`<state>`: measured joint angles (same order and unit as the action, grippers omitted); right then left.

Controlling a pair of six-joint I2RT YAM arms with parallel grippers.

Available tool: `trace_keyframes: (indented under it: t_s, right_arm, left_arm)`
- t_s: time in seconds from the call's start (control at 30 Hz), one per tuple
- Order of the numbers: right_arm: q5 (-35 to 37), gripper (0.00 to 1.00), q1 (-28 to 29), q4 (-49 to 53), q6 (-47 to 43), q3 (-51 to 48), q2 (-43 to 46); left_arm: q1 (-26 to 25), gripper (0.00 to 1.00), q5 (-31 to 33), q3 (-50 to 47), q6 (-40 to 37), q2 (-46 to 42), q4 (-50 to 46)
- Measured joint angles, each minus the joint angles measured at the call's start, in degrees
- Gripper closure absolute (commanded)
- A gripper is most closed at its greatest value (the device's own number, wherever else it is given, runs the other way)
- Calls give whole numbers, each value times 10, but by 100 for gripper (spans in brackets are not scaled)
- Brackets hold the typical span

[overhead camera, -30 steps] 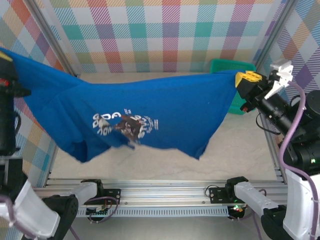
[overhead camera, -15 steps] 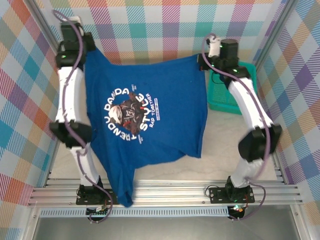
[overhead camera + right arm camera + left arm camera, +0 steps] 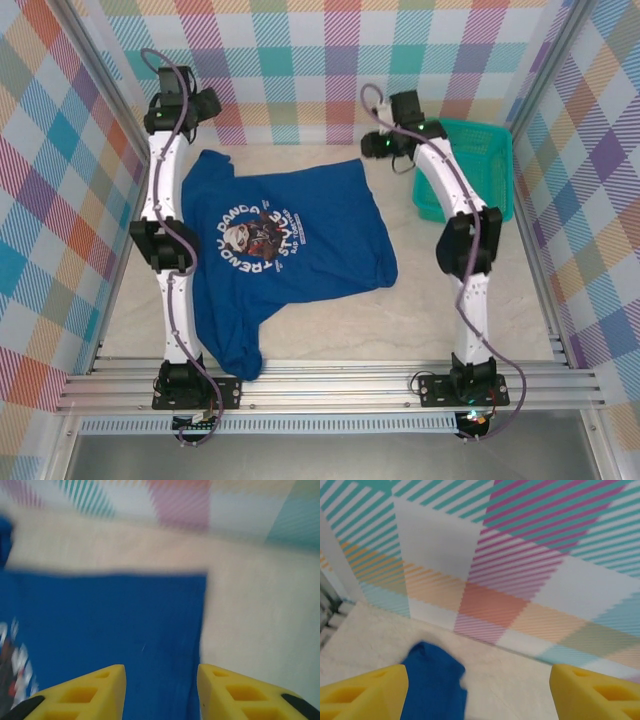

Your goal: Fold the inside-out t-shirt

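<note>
Top external view: royal-blue t-shirt (image 3: 335,235) lies spread on the pale surface (image 3: 330,330), to the left of the teal basket (image 3: 492,150) and apart from it. White print (image 3: 262,232) faces up. One part of the cloth trails down toward the near rail on the side away from the basket. Right arm reaches in between the basket and the shirt, its wrist over the shirt corner nearest the basket's far end. Left arm stands along the shirt edge farthest from the basket, wrist at the far corner on that side. Left wrist view: left fingers (image 3: 365,692) stand wide apart, yellow pads at either edge of the frame, nothing pinched between them. A rounded blue corner of the shirt lies on the surface below, right beside one pad; contact cannot be told. Checked wall fills the background. Right wrist view, blurred: right fingers (image 3: 85,695) parted to a moderate gap, holding nothing. Flat blue cloth lies beneath the gap, and the shirt's straight side edge runs down close to the basket-side pad, with bare surface beyond it.
</note>
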<state>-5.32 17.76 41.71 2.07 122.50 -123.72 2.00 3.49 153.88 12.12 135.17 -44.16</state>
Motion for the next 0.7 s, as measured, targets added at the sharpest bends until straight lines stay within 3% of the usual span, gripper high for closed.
trace_keyframes:
  t_s: [0.07, 0.13, 0.3, 0.4, 0.5, 0.7]
  right_arm:
    - [-1, 55, 31, -27, 4, -173, 117]
    - [-2, 53, 66, -41, 9, -312, 221]
    - [26, 44, 120, -72, 43, -571, 383]
    - [53, 40, 147, -91, 76, -669, 399]
    - [75, 40, 159, -108, 99, -716, 382]
    - [116, 52, 159, -162, 122, -709, 318]
  left_arm:
    - [-7, 24, -23, -137, 30, -98, 10]
    - [-16, 22, -41, -340, 63, -230, 64]
    - [-90, 21, -73, -737, 140, -481, 182]
    - [-141, 21, -79, -906, 168, -559, 232]
    - [-151, 21, -77, -1035, 187, -592, 263]
    - [-151, 20, -48, -1143, 189, -594, 293]
